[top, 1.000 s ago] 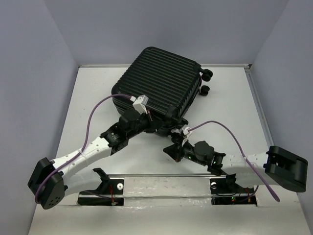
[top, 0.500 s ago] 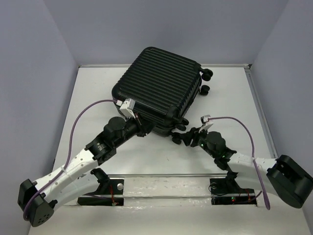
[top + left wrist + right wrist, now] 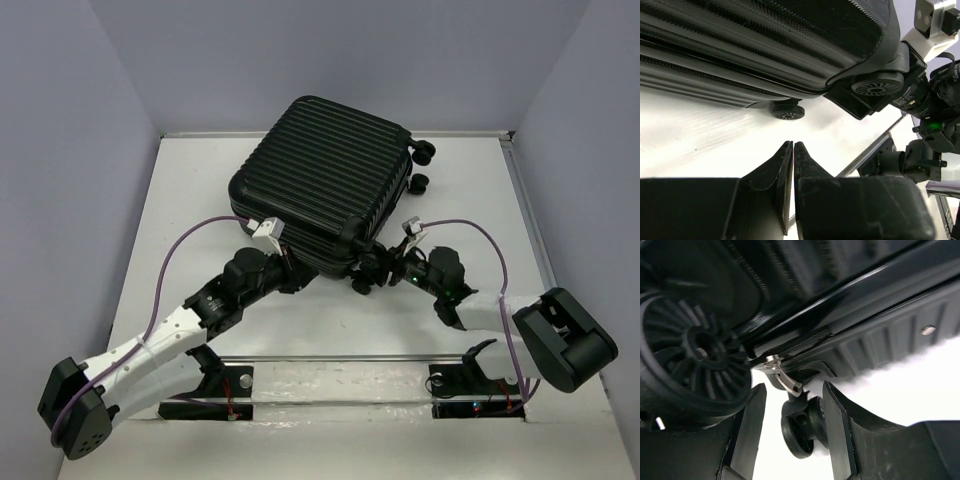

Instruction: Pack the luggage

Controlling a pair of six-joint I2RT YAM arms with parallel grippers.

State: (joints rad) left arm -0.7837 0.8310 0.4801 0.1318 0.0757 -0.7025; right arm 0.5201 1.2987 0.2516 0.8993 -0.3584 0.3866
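Observation:
The luggage (image 3: 325,175) is a black ribbed hard-shell suitcase lying closed on the white table (image 3: 200,200). My left gripper (image 3: 294,280) sits low at its near left edge. In the left wrist view that gripper (image 3: 793,145) is shut on nothing, below the shell (image 3: 765,45) and short of a small caster wheel (image 3: 788,112). My right gripper (image 3: 368,274) is at the near corner. In the right wrist view it (image 3: 794,388) stands open under the shell (image 3: 865,305), with a silver zipper pull (image 3: 785,380) hanging between its tips, touching neither finger. A caster wheel (image 3: 800,435) lies behind it.
A large caster wheel (image 3: 690,360) crowds the right gripper's left finger. Two more wheels (image 3: 424,152) stick out at the suitcase's far right. Grey walls enclose the table on three sides. A metal rail (image 3: 340,362) runs along the near edge. The right arm (image 3: 935,100) shows in the left wrist view.
My right gripper has swung up to the suitcase's near corner and opened. My left gripper has drawn back a little from the near edge and stayed nearly shut.

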